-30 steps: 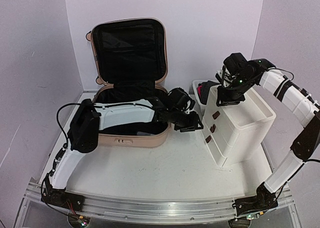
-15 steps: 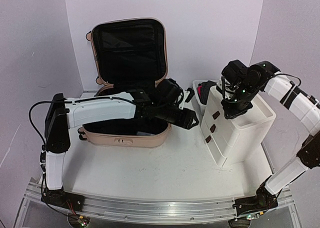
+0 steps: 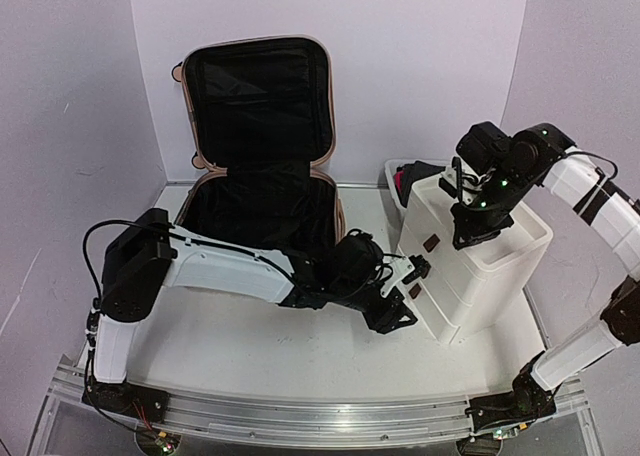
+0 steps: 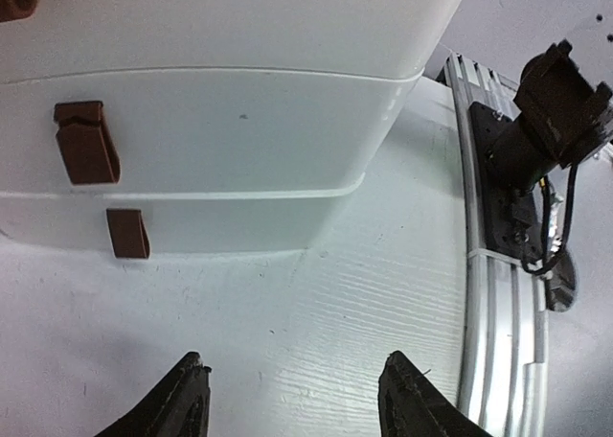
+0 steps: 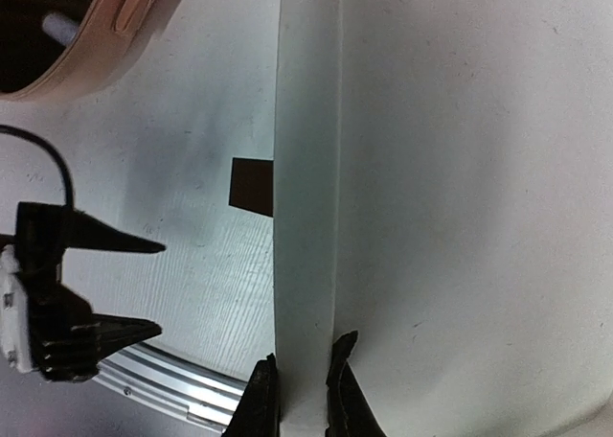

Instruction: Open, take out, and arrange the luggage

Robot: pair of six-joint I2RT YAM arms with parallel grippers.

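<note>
Open pink luggage (image 3: 262, 146) sits back left, lid upright; a white drawer cabinet (image 3: 480, 276) stands to its right. The left gripper (image 3: 407, 294), spread and empty at the cabinet's drawers, has the luggage behind it to the left and is the nearer. The right gripper (image 5: 302, 365) pinches the cabinet's top rim.

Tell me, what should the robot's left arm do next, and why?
Probably ease the open left jaws forward onto the lowest brown drawer handle of the white plastic drawer cabinet: they face it empty, while the right jaws pinch the cabinet's top rim, seemingly steadying it.
</note>
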